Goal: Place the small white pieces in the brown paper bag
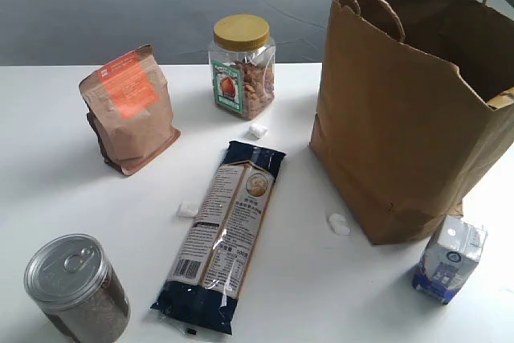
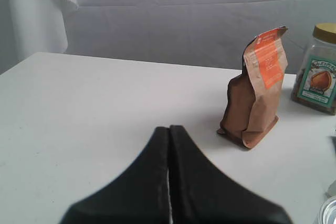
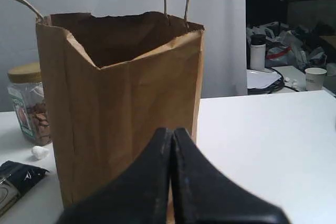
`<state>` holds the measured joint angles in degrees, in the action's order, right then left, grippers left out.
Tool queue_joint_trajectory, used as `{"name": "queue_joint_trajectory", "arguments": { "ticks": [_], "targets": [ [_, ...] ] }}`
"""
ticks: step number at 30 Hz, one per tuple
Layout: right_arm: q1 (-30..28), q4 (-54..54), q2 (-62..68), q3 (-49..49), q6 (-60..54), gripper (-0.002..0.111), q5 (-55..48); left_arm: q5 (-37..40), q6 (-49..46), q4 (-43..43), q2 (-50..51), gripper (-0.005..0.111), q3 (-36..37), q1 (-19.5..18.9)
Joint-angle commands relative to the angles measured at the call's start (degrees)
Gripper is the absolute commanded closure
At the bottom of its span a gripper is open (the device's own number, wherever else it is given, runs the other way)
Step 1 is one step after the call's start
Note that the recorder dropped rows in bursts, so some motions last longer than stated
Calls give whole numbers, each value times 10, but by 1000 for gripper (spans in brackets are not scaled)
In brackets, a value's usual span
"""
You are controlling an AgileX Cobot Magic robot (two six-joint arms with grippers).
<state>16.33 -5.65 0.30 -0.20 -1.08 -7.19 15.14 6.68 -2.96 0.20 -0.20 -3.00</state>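
Three small white pieces lie on the white table: one [image 1: 257, 129] in front of the nut jar, one [image 1: 187, 210] left of the noodle packet, one [image 1: 339, 224] by the foot of the brown paper bag [image 1: 401, 118]. The bag stands upright and open at the right, handles up. In the right wrist view the bag [image 3: 126, 103] fills the middle and one piece [image 3: 39, 152] lies beside it. My left gripper [image 2: 169, 128] is shut with nothing in it, over bare table. My right gripper [image 3: 172, 129] is shut and empty, close to the bag's side. Neither gripper shows in the exterior view.
A brown pouch with an orange label [image 1: 128, 108], a yellow-lidded nut jar [image 1: 242, 66], a long dark noodle packet [image 1: 226, 234], a metal-lidded can [image 1: 76, 287] and a blue-and-white carton [image 1: 451, 259] stand around the pieces on the table [image 1: 48, 174].
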Motion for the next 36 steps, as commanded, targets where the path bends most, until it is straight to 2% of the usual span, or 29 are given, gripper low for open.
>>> {"name": "queue_joint_trajectory", "arguments": {
  "ticks": [1, 4, 7, 13, 15, 19, 22, 28, 32, 36],
  "targets": [
    [-5, 5, -3, 2, -2, 108, 28, -1, 2, 4, -2, 107, 2, 4],
    [-5, -21, -3, 2, 3, 108, 32, -1, 2, 4, -2, 107, 2, 4],
    [-3, -112, -3, 2, 6, 108, 34, -1, 2, 4, -2, 107, 2, 4],
    [-3, -154, 9, -88, -16, 108, -33, -1, 2, 4, -2, 107, 2, 4],
    [-3, -200, 26, -119, -77, 108, -54, -1, 2, 4, -2, 107, 2, 4],
    [-3, -396, 87, -199, -292, 108, -130, -1, 2, 4, -2, 107, 2, 4],
    [-3, -518, 151, -254, -411, 108, -201, -1, 2, 4, -2, 107, 2, 4],
    [-3, -522, 297, -349, -435, 108, -305, -1, 2, 4, -2, 107, 2, 4],
    [4, -479, 381, -418, -423, 108, -375, -1, 2, 4, -2, 107, 2, 4],
    [89, -443, 443, -469, -402, 108, -405, -1, 2, 4, -2, 107, 2, 4]
  ]
}}
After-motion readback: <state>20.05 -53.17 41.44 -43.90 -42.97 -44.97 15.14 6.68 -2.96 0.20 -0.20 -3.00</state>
